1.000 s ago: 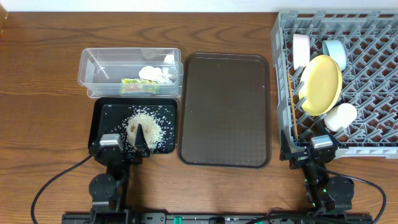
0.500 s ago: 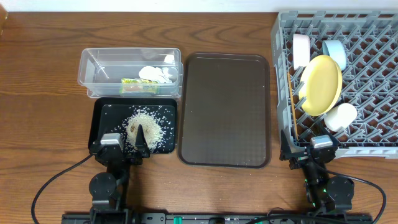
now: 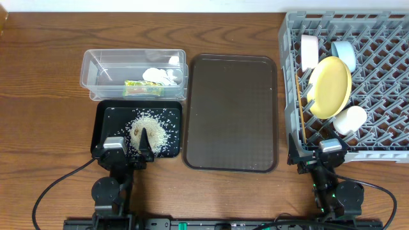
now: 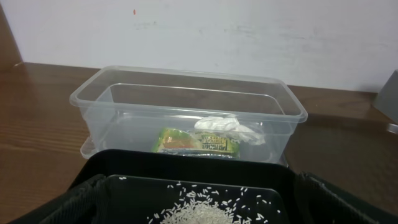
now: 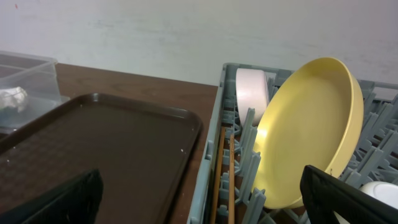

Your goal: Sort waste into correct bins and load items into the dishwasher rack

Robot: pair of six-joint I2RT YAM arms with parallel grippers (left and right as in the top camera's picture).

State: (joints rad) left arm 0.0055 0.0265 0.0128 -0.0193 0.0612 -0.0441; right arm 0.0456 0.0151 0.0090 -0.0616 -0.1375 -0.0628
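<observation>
The clear tub holds the green-yellow wrapper and white paper scraps; both show in the left wrist view. The black tray holds the rice scraps. The grey rack holds the yellow plate, light blue bowl, white bowl, white cup and chopsticks. My left gripper is open and empty over the black tray's near edge. My right gripper is open and empty at the rack's near left corner.
A large dark brown serving tray lies between the bins and the rack, also in the right wrist view. A white wall stands behind the wooden table.
</observation>
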